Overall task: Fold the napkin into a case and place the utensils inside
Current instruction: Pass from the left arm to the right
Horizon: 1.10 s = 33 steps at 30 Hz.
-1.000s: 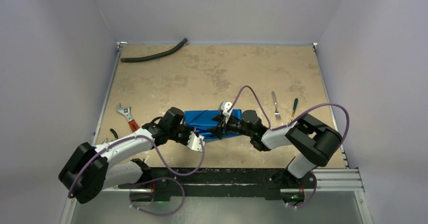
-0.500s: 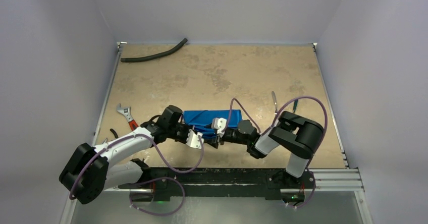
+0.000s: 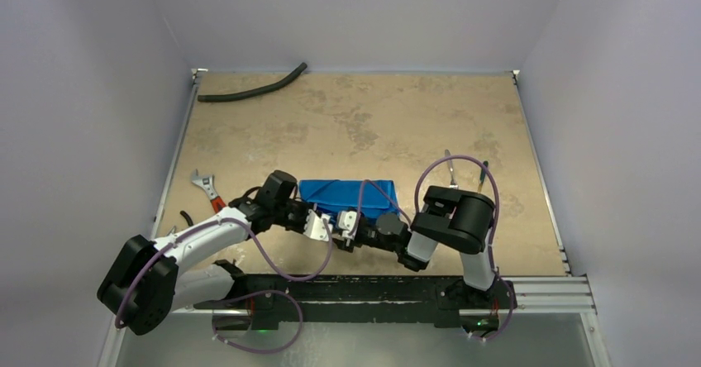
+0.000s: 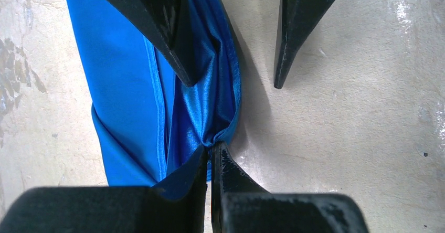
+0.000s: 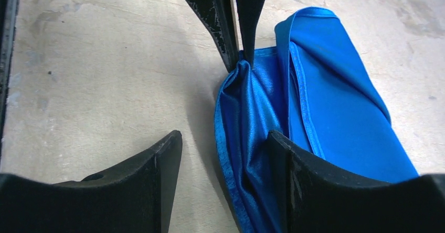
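The blue napkin lies folded into a flat oblong near the table's front middle. My left gripper is shut on its near left corner; the pinch shows in the left wrist view and the right wrist view. My right gripper faces it, open. In the right wrist view one finger rests on the cloth and the other is over bare table. The fork and a thin dark-handled utensil lie at the right, partly hidden behind the right arm's cable.
A black hose lies at the far left. A red-handled wrench and black-handled pliers lie at the left edge by the left arm. Purple cables loop over both arms. Grey walls close three sides.
My right gripper has come down and slightly toward the table's front, to just in front of the left gripper. The left gripper has barely moved.
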Available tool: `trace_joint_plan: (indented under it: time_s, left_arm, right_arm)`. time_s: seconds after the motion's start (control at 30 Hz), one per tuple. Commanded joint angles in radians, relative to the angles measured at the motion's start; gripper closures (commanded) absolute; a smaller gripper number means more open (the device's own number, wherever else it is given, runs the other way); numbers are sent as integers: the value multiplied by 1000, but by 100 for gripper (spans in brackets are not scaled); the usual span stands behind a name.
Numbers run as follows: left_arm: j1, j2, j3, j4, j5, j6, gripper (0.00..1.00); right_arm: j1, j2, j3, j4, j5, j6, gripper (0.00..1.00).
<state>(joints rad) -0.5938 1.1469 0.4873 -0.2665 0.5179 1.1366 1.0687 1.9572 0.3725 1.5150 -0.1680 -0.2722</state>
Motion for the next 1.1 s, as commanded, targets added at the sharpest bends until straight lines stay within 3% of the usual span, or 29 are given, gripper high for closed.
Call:
trace_joint_plan:
  time_s: [0.0,0.6,1.07]
  left_arm:
    - [11,-9,36,-10,44,10,100]
    - [17,-10,34,-12,47,18,100]
    - [27,-11,36,-4,51,18,100]
  right_arm:
    - [34,-3,6,304,148,-75,35]
    - [103,47,65,475,208,-178,37]
    - [89,51,69,569,98,-25,37]
